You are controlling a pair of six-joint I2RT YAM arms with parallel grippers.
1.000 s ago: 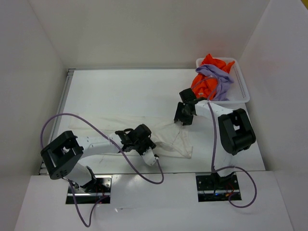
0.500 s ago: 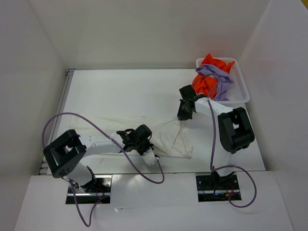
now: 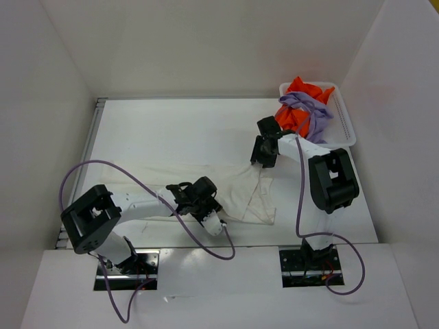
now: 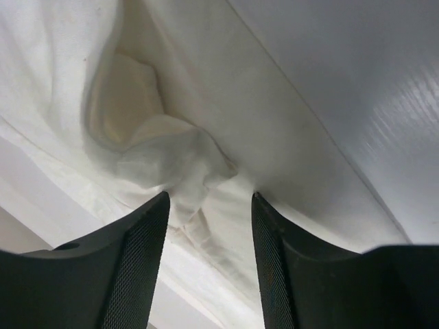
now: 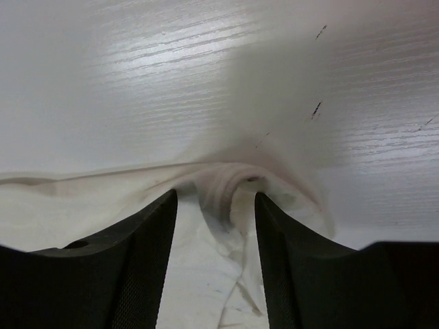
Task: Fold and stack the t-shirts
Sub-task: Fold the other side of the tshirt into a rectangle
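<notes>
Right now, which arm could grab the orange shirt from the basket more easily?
Right. The right tool is at the far corner of the white shirt, close to the basket with the orange shirt. The left tool is much farther away.

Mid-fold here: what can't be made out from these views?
Top view: the white t-shirt fades into the white table; the left arm covers part.
Top view: orange t-shirt lies partly buried under the purple t-shirt in the basket.
Wrist views: left gripper and right gripper too close to tell which shirt part.

Top camera looks down from behind; wrist cameras sit close over the same white t-shirt (image 3: 236,193).
</notes>
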